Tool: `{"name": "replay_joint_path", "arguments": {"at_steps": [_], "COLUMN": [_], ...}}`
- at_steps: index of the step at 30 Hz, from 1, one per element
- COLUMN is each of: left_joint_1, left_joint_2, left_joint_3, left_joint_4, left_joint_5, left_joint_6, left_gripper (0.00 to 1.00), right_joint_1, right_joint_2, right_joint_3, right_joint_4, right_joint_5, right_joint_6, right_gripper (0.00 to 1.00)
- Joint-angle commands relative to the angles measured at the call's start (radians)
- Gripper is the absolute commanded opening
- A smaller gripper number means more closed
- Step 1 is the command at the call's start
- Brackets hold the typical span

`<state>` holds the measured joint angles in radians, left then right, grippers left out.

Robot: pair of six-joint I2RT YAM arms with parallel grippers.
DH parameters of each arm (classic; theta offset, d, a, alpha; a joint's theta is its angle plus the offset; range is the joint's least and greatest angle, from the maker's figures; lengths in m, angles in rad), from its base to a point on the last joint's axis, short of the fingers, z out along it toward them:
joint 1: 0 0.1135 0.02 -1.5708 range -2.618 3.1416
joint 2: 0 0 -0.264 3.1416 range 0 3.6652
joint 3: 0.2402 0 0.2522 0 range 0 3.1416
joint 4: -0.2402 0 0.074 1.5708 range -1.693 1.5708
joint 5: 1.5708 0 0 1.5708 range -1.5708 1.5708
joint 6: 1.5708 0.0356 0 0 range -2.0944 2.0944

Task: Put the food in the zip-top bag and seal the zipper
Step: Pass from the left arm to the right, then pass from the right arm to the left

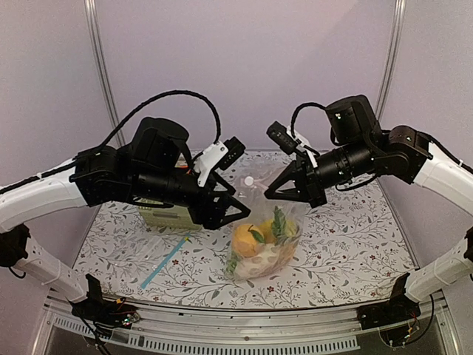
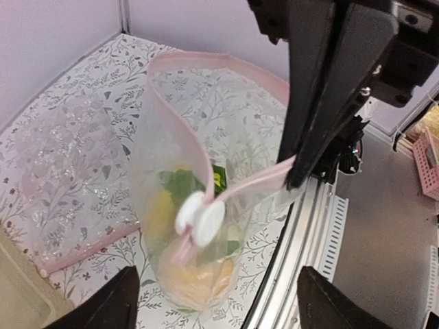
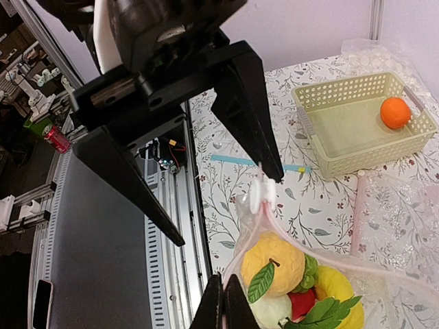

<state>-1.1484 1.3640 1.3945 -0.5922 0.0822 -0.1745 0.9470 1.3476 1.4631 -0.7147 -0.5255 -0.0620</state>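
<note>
The zip-top bag (image 1: 260, 248) stands mid-table and holds the food: a round orange fruit, a banana (image 3: 343, 295), a red apple (image 3: 302, 301), a white radish (image 3: 271, 312) and greens. One orange (image 3: 396, 112) lies in the pale green basket (image 3: 343, 130). The pink zipper (image 2: 206, 65) gapes open, with its white slider (image 2: 200, 218) at one end. My right gripper (image 3: 223, 305) is shut on the pink strip, which also shows in the left wrist view (image 2: 264, 179). My left gripper (image 2: 226, 301) is open and straddles the slider end, one fingertip (image 3: 271, 168) close by the slider.
The basket (image 1: 166, 214) sits behind my left arm. A flat clear bag with a blue strip (image 1: 164, 262) lies at the front left. Another crinkly clear bag (image 2: 62, 171) with a pink edge lies flat beside the basket. The table's metal front rail (image 2: 302, 233) is close.
</note>
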Motion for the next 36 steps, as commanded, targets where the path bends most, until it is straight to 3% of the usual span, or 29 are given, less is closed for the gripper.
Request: {"name": "replay_joint_path", "arguments": {"at_steps": [1, 3, 6, 14, 21, 29, 36], "left_joint_1": [0.007, 0.013, 0.028, 0.102, 0.124, 0.145, 0.180], "left_joint_2": [-0.057, -0.069, -0.072, -0.045, -0.010, 0.008, 0.017], "left_joint_3": [-0.085, -0.100, -0.097, -0.102, -0.102, -0.106, -0.127], "left_joint_4": [0.130, 0.154, 0.165, 0.224, 0.261, 0.281, 0.297], "left_joint_5": [0.019, 0.023, 0.040, 0.157, 0.307, 0.347, 0.353], "left_joint_6": [-0.047, -0.050, -0.051, -0.066, -0.100, -0.114, -0.132], "left_gripper": [0.66, 0.56, 0.48, 0.46, 0.34, 0.23, 0.25], "right_joint_1": [0.006, 0.005, 0.006, 0.005, 0.005, 0.005, 0.005], "right_joint_2": [-0.047, -0.044, -0.038, -0.036, -0.038, -0.031, -0.034], "right_joint_3": [-0.006, -0.006, -0.007, -0.014, -0.026, -0.026, -0.027], "right_joint_4": [0.097, 0.098, 0.098, 0.099, 0.099, 0.104, 0.104], "right_joint_5": [0.017, 0.014, 0.000, -0.025, -0.026, -0.033, -0.036], "right_joint_6": [0.037, 0.039, 0.043, 0.054, 0.055, 0.053, 0.054], "right_gripper": [0.00, 0.00, 0.00, 0.00, 0.00, 0.00, 0.00]}}
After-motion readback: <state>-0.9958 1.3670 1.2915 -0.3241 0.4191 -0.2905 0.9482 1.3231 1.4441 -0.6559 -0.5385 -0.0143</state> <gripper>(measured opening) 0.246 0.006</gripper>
